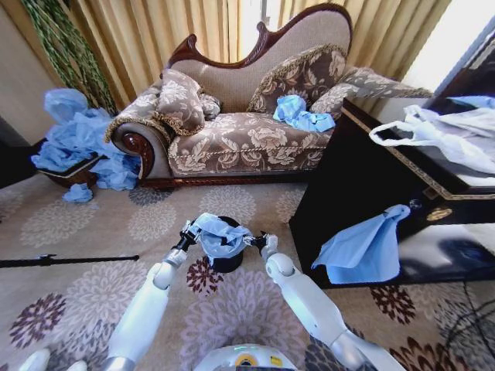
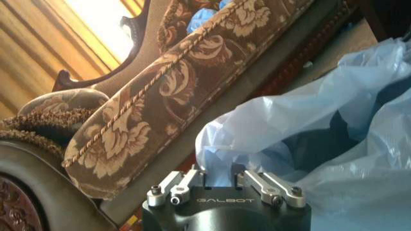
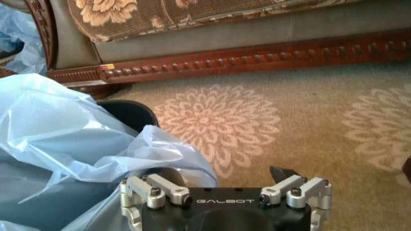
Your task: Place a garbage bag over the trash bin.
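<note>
Head view puts the trash bin [image 1: 227, 261] at lower centre of the frame, standing on the patterned carpet [image 1: 93, 255] in front of the sofa [image 1: 247, 139], a small black cylinder whose top is partly covered by the garbage bag [image 1: 220, 236]. That bag is a thin, pale blue film, crumpled and puffed into soft folds, draped over part of the bin's rim, with the lower black wall visible beneath it. The left end effector [image 1: 186, 238] sits at the bag's left edge and the right end effector [image 1: 261, 242] at its right edge, the two arms reaching in from the bottom of the frame on either side of the bin. In the left wrist view, the left end effector [image 2: 224, 185] has its fingers drawn close together with a strip of the blue film between them, and the bag [image 2: 321, 144] billows translucent across the right of that frame, a dark shape showing through it. In the right wrist view, the right end effector [image 3: 224, 185] has its fingers spread apart; the bag [image 3: 70, 144] lies against its left finger [image 3: 154, 185], but a firm grip cannot be confirmed. The bin's black wall [image 3: 128, 113] peeks out behind the film there.
</note>
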`<state>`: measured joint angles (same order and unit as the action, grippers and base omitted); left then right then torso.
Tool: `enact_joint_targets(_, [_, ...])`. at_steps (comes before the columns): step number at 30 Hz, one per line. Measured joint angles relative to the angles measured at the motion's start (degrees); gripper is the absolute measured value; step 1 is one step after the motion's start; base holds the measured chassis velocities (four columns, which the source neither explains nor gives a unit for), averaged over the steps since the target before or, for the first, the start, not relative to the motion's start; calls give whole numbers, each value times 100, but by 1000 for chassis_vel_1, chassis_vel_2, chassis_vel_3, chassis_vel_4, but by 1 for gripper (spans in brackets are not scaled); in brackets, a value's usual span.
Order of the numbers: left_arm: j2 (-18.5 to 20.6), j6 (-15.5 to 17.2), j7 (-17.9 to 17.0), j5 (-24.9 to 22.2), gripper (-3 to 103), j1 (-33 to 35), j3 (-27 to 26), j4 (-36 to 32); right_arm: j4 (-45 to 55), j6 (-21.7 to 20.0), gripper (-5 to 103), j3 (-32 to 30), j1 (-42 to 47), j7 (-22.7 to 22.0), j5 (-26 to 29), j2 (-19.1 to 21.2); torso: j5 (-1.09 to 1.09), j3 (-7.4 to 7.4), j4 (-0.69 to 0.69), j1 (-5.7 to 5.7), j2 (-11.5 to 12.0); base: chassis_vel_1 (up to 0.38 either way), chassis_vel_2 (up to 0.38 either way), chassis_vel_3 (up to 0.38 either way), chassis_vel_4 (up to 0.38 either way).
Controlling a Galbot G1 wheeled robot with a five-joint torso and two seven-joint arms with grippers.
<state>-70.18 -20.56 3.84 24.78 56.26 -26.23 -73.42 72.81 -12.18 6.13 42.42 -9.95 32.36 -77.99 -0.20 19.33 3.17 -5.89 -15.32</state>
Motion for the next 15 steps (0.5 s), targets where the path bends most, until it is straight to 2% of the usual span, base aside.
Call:
enact_joint_targets(1, [0, 0, 0, 0, 28, 0, 0, 0, 0, 0, 100, 0, 0, 0, 0, 0, 0, 0, 0, 0, 0, 0, 0, 0, 0])
enact_joint_targets(4, [34, 77, 4, -194, 12, -7, 39, -85, -16, 3, 100, 14, -21, 1, -2, -2, 0, 0, 0, 0, 0, 0, 0, 0, 0])
enact_joint_targets(5, [34, 77, 4, -194, 12, -7, 39, -85, -16, 3, 100, 14, -21, 1, -2, -2, 0, 0, 0, 0, 0, 0, 0, 0, 0])
enact_joint_targets(6, [41, 116, 4, -249, 7, -16, 50, -107, -16, 4, 100, 16, -26, 1, -2, -2, 0, 0, 0, 0, 0, 0, 0, 0, 0])
enact_joint_targets(7, [65, 260, 7, -414, 2, -50, 96, -167, -13, 7, 100, 20, -40, 1, -3, 2, 1, 0, 0, 0, 0, 0, 0, 0, 0])
enact_joint_targets(8, [65, 260, 7, -414, 2, -50, 96, -167, -13, 7, 100, 20, -40, 1, -3, 2, 1, 0, 0, 0, 0, 0, 0, 0, 0])
enact_joint_targets(11, [101, 619, 31, -820, 0, -148, 190, -234, 31, 16, 101, 18, -74, 3, -41, 20, 0, 0, -1, 0, 0, 0, 0, 0, 0])
enact_joint_targets(12, [101, 619, 31, -820, 0, -148, 190, -234, 31, 16, 101, 18, -74, 3, -41, 20, 0, 0, -1, 0, 0, 0, 0, 0, 0])
enact_joint_targets(14, [110, 813, 33, -1062, 0, -234, 233, -239, 67, 49, 94, 16, -92, 9, -77, 58, 0, 0, -1, 0, 0, 0, 0, 0, 0])
enact_joint_targets(15, [110, 878, 35, -1150, 0, -266, 250, -240, 83, 59, 94, 16, -93, 10, -77, 71, 0, 0, -1, 0, 0, 0, 0, 0, 0])
